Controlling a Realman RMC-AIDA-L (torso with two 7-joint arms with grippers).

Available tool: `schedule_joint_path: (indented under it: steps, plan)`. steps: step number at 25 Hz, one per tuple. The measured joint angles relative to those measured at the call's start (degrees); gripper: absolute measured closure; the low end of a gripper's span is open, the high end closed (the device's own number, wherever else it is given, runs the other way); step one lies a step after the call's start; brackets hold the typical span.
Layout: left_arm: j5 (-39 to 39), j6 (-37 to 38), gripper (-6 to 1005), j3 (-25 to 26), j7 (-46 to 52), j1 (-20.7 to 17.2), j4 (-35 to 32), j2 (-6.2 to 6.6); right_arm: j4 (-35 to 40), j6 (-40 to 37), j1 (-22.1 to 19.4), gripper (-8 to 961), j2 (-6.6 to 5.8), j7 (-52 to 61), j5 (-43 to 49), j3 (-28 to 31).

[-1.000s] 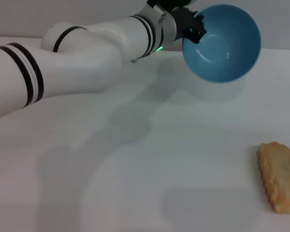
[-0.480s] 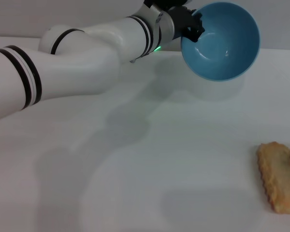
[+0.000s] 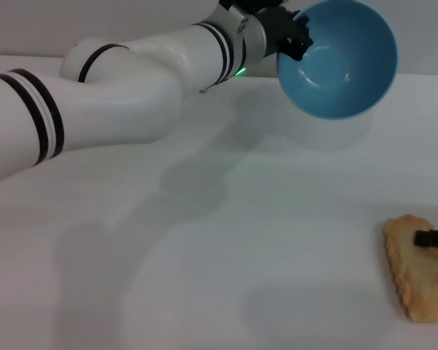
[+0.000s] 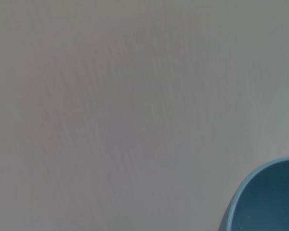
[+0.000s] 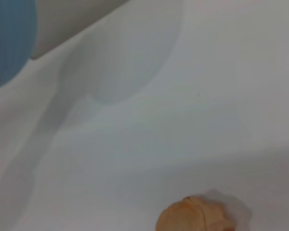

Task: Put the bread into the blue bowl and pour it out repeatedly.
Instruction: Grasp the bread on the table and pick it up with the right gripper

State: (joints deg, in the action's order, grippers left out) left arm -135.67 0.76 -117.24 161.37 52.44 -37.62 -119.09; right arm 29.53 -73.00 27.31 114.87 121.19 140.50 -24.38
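The blue bowl hangs tilted above the far side of the table, its empty inside facing me. My left gripper is shut on its rim at the left. The bowl's rim also shows in the left wrist view, and its outer wall in the right wrist view. The bread lies flat on the table at the near right, tan scalloped side up; one rounded end shows in the right wrist view. A black tip of my right gripper reaches in from the right edge over the bread's far end.
The white table carries nothing else. My left arm stretches across the far left half of the view, casting a shadow on the table below it.
The right gripper has come in from the right edge onto the bread's far end, and the bread has shifted slightly left. The bowl has risen a little.
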Motion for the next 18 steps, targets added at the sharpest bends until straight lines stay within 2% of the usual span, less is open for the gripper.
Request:
schedule_joint_path:
  steps: [5, 11, 16, 18]
  plan:
    - [0.42, -0.15, 1000, -0.08, 0.0, -0.08, 0.01, 0.0, -0.23, 0.93, 0.87, 405, 0.39, 0.21, 0.34, -1.85]
    - [0.67, -0.15, 1001, -0.19, 0.0, -0.32, 0.1, 0.0, 0.4, 2.24, 0.2, 406, 0.64, -0.08, -0.23, -1.44]
    - [0.67, -0.15, 1001, -0.26, 0.0, -0.83, 0.04, 0.0, 0.73, 2.79, -0.25, 574, 0.73, -1.49, -1.81, -1.13]
    - [0.67, -0.15, 1001, -0.26, 0.0, -1.0, 0.08, 0.0, 0.76, 1.91, -0.52, 616, 1.04, -5.79, -6.71, -1.38]
